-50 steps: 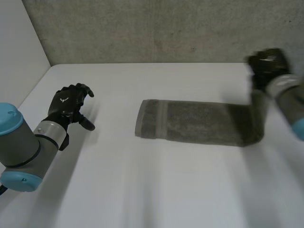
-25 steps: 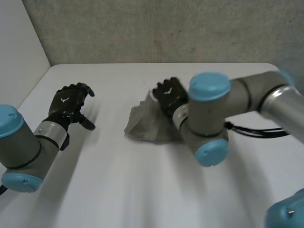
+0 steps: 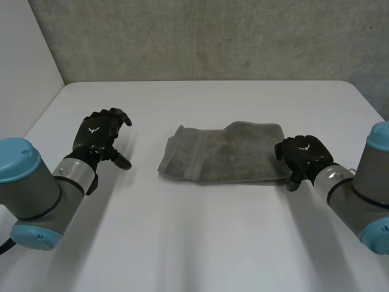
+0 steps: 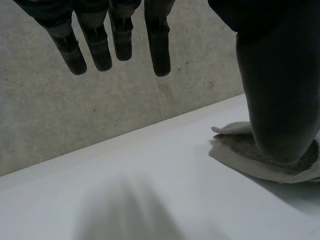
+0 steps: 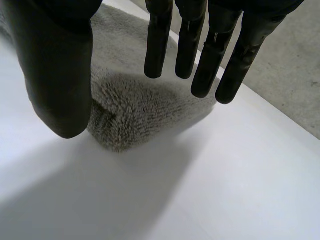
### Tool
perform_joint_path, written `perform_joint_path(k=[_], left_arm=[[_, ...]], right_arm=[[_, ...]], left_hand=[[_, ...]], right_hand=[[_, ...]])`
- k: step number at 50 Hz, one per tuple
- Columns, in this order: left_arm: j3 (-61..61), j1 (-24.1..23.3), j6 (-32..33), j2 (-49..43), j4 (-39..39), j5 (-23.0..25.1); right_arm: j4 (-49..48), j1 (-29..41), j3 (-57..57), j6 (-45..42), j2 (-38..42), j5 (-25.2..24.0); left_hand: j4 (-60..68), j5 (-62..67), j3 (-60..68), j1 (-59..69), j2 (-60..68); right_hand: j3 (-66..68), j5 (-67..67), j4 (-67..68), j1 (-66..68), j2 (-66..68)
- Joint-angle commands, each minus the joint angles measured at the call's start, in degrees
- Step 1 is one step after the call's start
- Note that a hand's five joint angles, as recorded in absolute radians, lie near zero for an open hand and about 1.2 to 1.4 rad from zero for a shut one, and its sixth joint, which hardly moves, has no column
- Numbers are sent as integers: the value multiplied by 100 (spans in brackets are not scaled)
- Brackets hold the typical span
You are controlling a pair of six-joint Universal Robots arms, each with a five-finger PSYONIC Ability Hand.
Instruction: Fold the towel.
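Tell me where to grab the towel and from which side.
Pinch the towel at its rounded, folded end, coming in from the robot's right with the right hand, which is open at that end. The fold bulges up off the table, likely giving fingers something to close on; the other end's loose edges lie flatter.

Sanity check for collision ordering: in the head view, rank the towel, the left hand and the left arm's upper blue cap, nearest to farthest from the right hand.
1. The towel: directly beside the right hand, at the towel's right end.
2. The left hand: beyond the towel's far end.
3. The blue cap: farthest, behind the left hand on its arm.
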Motion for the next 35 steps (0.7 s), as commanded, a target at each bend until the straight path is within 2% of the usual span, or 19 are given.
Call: perform_joint_path(k=[1,16,17,18,20,29,31,32,34,35], left_arm=[[-8,-42,3,-9,1,-7],[-114,-33,3,9,124,-7],[-122,-33,3,0,124,-7],[-131,-42,3,0,124,-7],[-131,-42,3,9,124,-7],[-140,-25,3,97,116,-7],[-131,-25,3,114,107,-15],[-131,-25,3,114,107,-15],[-131,-42,3,167,81,-7],[-131,-42,3,167,80,-7]], right_arm=[[-572,-14,23,467,357,-4],[-959,82,-48,784,639,14],[-977,82,-65,793,700,14],[-977,82,-65,793,700,14],[-977,74,-100,784,735,58],[-564,-23,5,591,331,23],[57,-276,66,268,130,-30],[60,-278,67,265,129,-30],[664,-750,119,-443,-11,-213],[667,-753,119,-446,-11,-215]], left_hand=[[-412,-224,-424,-387,-341],[-412,-224,-424,-387,-341],[-412,-224,-424,-387,-341],[-412,-224,-424,-387,-341],[-412,-224,-424,-387,-341],[-462,-274,-474,-437,-391],[-462,-275,-474,-438,-391],[-462,-275,-474,-438,-391],[-462,-275,-474,-438,-391],[-462,-275,-474,-438,-391]], right_hand=[[460,416,450,447,467],[1183,1140,1174,1171,1191],[2016,1972,2007,2004,2024],[2024,1981,2015,2012,2032],[4698,4654,4689,4686,4706],[4710,4666,4701,4698,4718],[4710,4666,4701,4698,4718],[4710,4666,4701,4698,4718],[4710,4666,4701,4698,4718],[4710,4666,4701,4698,4718]])
